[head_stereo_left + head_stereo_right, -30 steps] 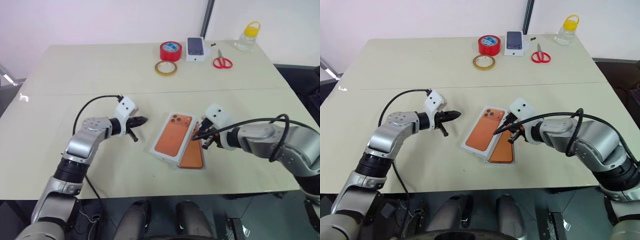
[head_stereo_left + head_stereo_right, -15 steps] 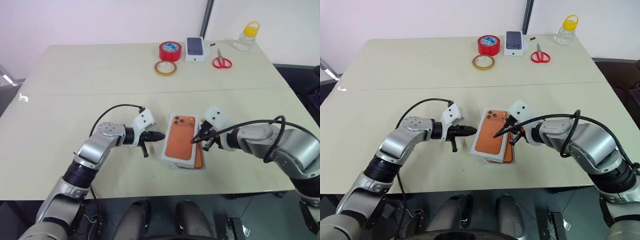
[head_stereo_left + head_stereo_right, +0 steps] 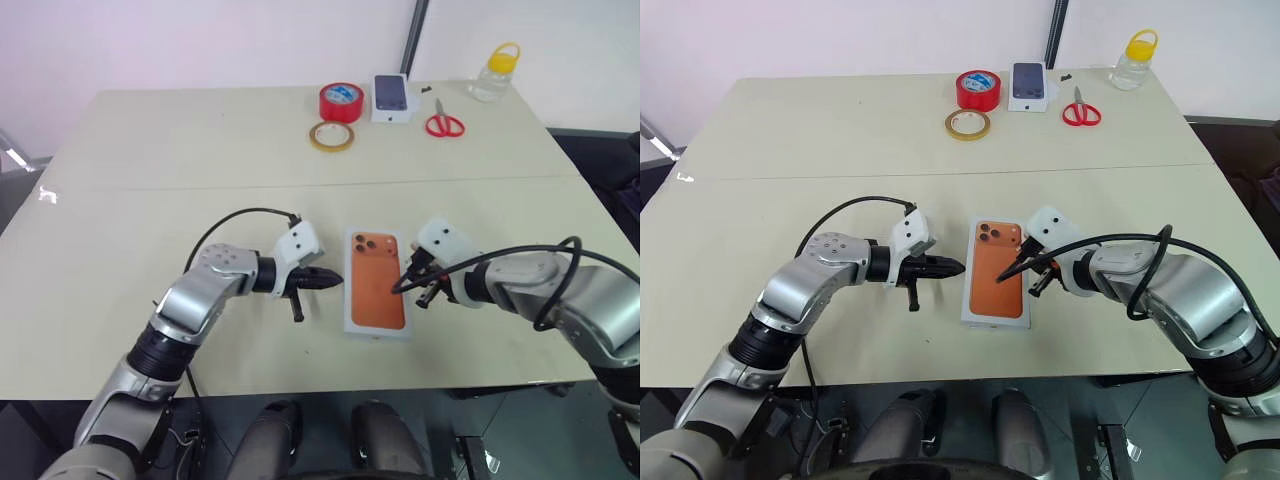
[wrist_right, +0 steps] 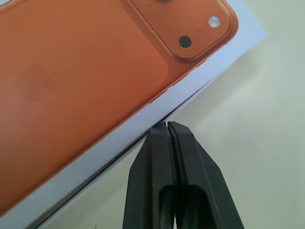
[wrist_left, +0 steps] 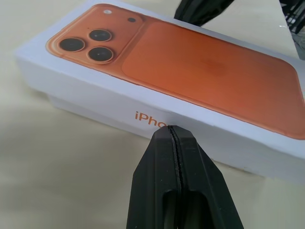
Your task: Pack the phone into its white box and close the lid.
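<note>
Resting near the front edge of the table [image 3: 150, 150], the lid [image 3: 377, 282] lies print side up, its orange phone picture facing the ceiling, and sits squarely over the white box [image 5: 157, 126], whose lower edge shows as a thin white step beneath the lid's side wall in the left wrist view. No part of the phone itself can be seen with the lid on, so whether it lies inside cannot be told. On the lid's left side, the left gripper [image 3: 335, 282] points level toward the long side wall with its two black fingers pressed together and holding nothing; in the left wrist view the joined tips stand against, or just short of, the wall bearing orange lettering. On the lid's right side, the right gripper [image 3: 397, 287] angles downward with its fingers likewise closed flat on one another and empty; in the right wrist view the tips meet the lid's long right edge where it overhangs the box. Lid and box thus lie between the two grippers. Along the far edge of the table, well apart from the box, stand a red tape roll [image 3: 340, 101], a tan tape ring [image 3: 331, 136], a small white box [image 3: 391, 98] picturing a dark phone, red-handled scissors [image 3: 444, 122] and a clear bottle with a yellow cap [image 3: 495, 72].
</note>
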Robot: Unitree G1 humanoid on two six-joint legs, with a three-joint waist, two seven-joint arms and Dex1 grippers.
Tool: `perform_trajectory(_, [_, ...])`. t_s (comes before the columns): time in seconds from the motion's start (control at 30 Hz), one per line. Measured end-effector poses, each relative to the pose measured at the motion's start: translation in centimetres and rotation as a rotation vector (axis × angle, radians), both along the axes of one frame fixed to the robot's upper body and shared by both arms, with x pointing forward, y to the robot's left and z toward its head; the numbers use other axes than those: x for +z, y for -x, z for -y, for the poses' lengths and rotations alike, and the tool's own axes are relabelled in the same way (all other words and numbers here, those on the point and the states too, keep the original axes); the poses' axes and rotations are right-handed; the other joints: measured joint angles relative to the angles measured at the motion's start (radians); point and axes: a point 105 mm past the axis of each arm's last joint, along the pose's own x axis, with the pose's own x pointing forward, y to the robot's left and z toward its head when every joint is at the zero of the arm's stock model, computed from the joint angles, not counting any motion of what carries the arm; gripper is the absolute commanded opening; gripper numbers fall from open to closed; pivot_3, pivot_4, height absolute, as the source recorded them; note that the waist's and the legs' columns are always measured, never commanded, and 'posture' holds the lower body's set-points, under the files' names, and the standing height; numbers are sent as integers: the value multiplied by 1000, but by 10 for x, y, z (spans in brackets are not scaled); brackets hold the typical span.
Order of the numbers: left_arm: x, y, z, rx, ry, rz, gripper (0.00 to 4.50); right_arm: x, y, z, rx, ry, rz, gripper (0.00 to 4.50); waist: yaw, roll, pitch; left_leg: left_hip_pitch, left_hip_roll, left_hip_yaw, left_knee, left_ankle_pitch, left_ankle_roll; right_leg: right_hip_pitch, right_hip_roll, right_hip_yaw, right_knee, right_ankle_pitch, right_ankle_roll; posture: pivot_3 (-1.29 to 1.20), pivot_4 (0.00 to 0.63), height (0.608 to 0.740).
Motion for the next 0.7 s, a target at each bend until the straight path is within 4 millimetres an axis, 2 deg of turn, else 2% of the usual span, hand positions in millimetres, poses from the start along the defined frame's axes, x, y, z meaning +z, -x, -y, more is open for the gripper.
perform_trajectory(0.7, [-4, -4, 0, 34, -6, 1, 0, -2, 0, 2, 3, 10, -1, 62, 0, 0, 0, 0, 0, 0, 0, 0, 0, 0, 0, 0, 0, 0, 0, 0, 150, 740])
